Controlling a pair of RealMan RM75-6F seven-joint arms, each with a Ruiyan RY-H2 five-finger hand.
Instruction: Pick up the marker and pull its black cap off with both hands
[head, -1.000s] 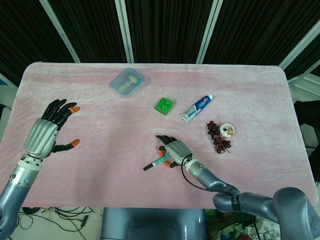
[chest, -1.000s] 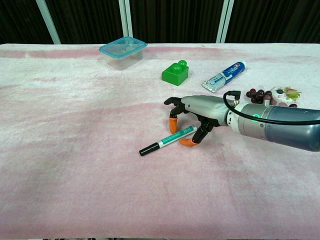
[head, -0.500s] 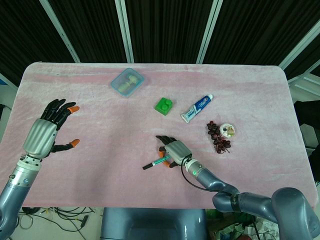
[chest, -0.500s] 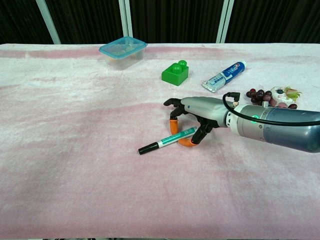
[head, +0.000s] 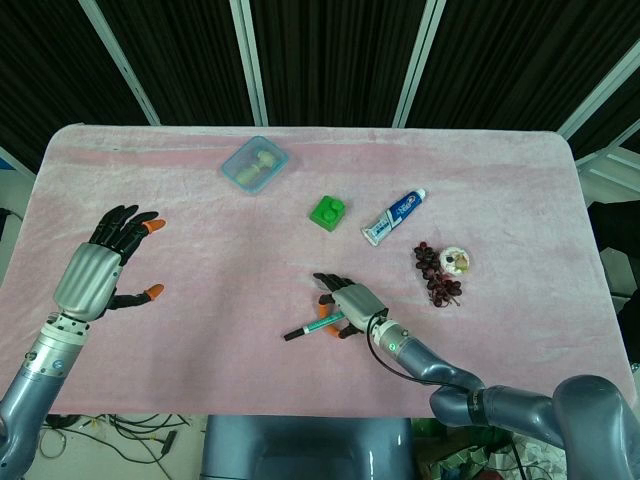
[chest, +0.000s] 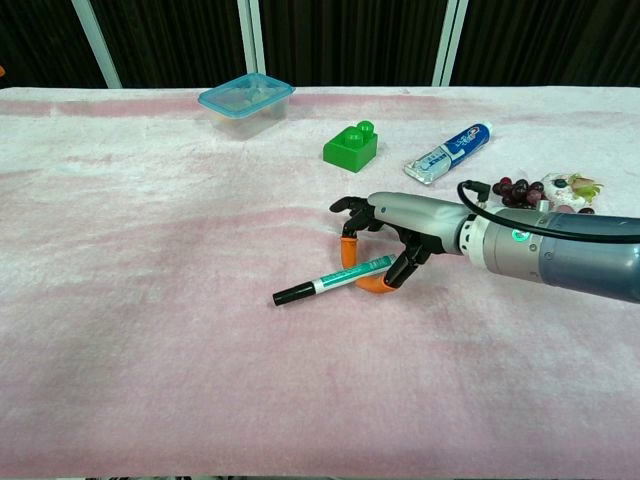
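The marker (chest: 333, 280) is a slim pen with a green-and-white barrel and a black cap (chest: 293, 294) on its left end; it lies slanted on the pink cloth (chest: 150, 300) near the middle of the table, cap end lower in the chest view. The right hand (chest: 400, 235) arches over the barrel's right end, its orange fingertips (chest: 349, 249) set on either side of it and closed on the pen (which lies on or just above the cloth; I cannot tell which). The left hand (head: 98, 270) hangs well apart over the cloth's left side, fingers spread, holding nothing. There is one marker. Beyond it stand one lidded blue container (chest: 246, 98), one green building block (chest: 351, 144), one toothpaste tube (chest: 447, 152), one bunch of dark grapes (head: 432, 272) and one small pale item (head: 456, 261) touching the grapes.
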